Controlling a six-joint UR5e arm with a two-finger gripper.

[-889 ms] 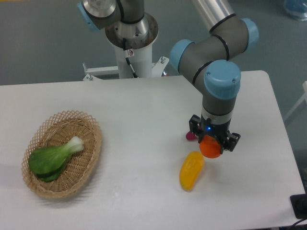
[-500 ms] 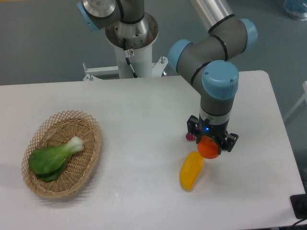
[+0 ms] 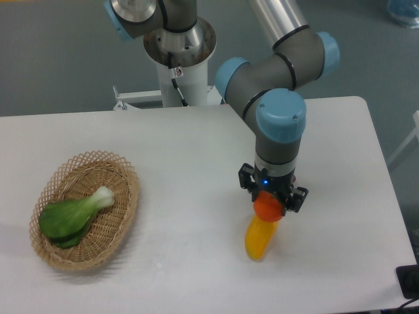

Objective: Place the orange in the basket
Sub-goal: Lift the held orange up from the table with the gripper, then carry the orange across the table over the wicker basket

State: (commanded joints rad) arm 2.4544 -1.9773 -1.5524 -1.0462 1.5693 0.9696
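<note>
Gripper: pointing straight down over the right half of the table, clamped on the orange, one finger showing at each side of the fruit; a small blue light glows on the gripper body above it.

Orange: small, round, bright orange-red, held between the fingers, its lower half showing below the gripper body. In this view it overlaps the upper end of the yellow fruit; whether the two touch cannot be told.

Yellow fruit: elongated, yellow-orange, mango-like, lying on the table directly under the gripper and reaching toward the front edge, slightly tilted.

Basket: oval, woven tan wicker with an open lattice rim, at the left side of the table near the front edge, well apart from the gripper and the orange.

Basket contents: one bok choy, dark green leaves toward the front-left, pale stalk end toward the rear-right, resting against the inner wall.

Arm: grey with blue joint caps, reaching in from the pedestal behind the rear edge of the table.
</note>
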